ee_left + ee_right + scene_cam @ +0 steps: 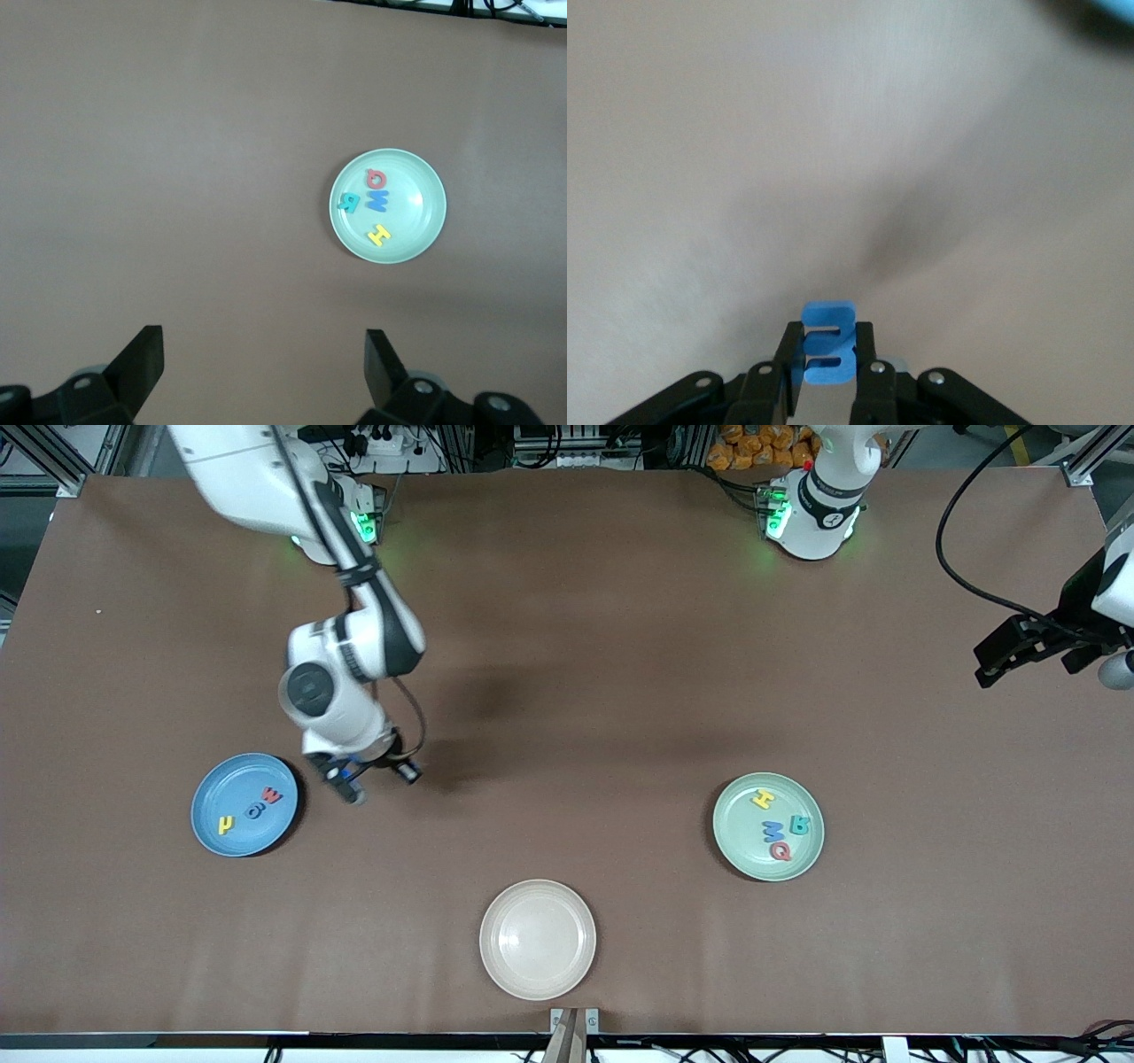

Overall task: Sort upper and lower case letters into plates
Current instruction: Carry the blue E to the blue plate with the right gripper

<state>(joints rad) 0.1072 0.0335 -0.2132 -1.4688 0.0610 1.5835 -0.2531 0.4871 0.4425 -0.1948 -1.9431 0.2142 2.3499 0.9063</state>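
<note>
1. Right gripper hangs low over the brown table, just beside the blue plate. Its fingers pinch a small blue letter, shown in the right wrist view. The right arm comes from its base at the top edge of the table and bends down at the elbow, with the wrist pointing down.
2. The left gripper is up high over the table edge at the left arm's end. Its fingers are spread wide with nothing between them. The left arm waits there.
3. The table carries three round plates. One is blue, one is pale green and one is cream.
4. The blue plate sits toward the right arm's end of the table. The pale green plate sits toward the left arm's end. The cream plate is between them, nearest the front edge of the table.
5. The blue plate has three letters in it: one yellow, one blue and one red.
6. The pale green plate has four letters in it: a yellow H, a teal R, a blue one and a red Q.
7. That makes eight letters, counting the one in the right gripper.
</note>
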